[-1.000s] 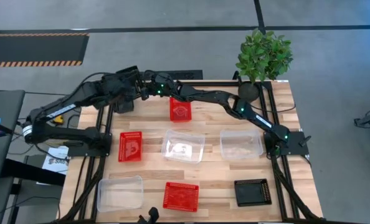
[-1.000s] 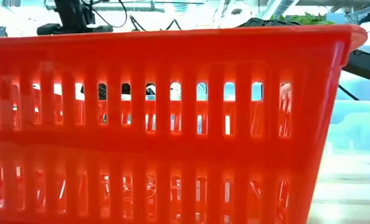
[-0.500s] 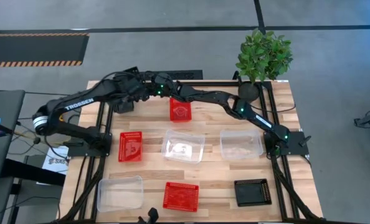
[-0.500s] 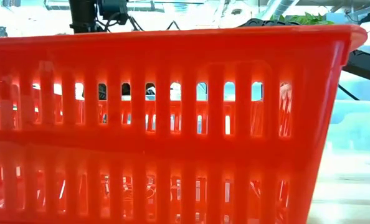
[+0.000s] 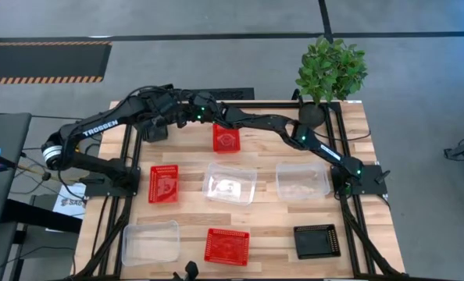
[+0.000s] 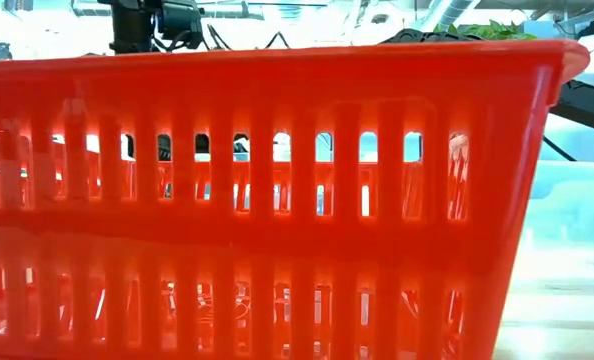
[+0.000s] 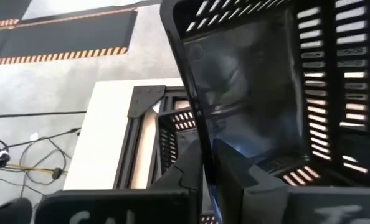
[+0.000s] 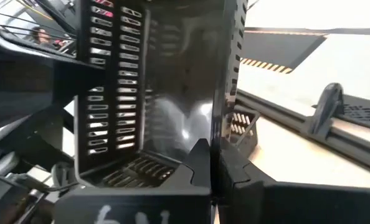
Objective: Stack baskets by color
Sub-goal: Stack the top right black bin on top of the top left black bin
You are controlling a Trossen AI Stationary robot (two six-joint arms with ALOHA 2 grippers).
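Two grippers meet at the 11 o'clock part of the tabletop (image 5: 263, 152), and both are closed on one black basket (image 7: 266, 87): the left gripper (image 7: 208, 163) pinches one wall of it between its fingers, and the right gripper (image 8: 213, 163) pinches another wall. A second black basket (image 7: 175, 134) shows below it by the tabletop frame. One more black basket (image 5: 317, 240) lies at 5 o'clock. Three red baskets sit apart: one (image 5: 226, 138) at 12 o'clock, one (image 5: 164, 183) at 9 o'clock, one (image 5: 226, 246) at 6 o'clock. Three clear baskets sit at the centre (image 5: 230, 182), at 3 o'clock (image 5: 303, 180) and at 7 o'clock (image 5: 151, 242). One potted plant (image 5: 330, 74) stands at 1 o'clock.
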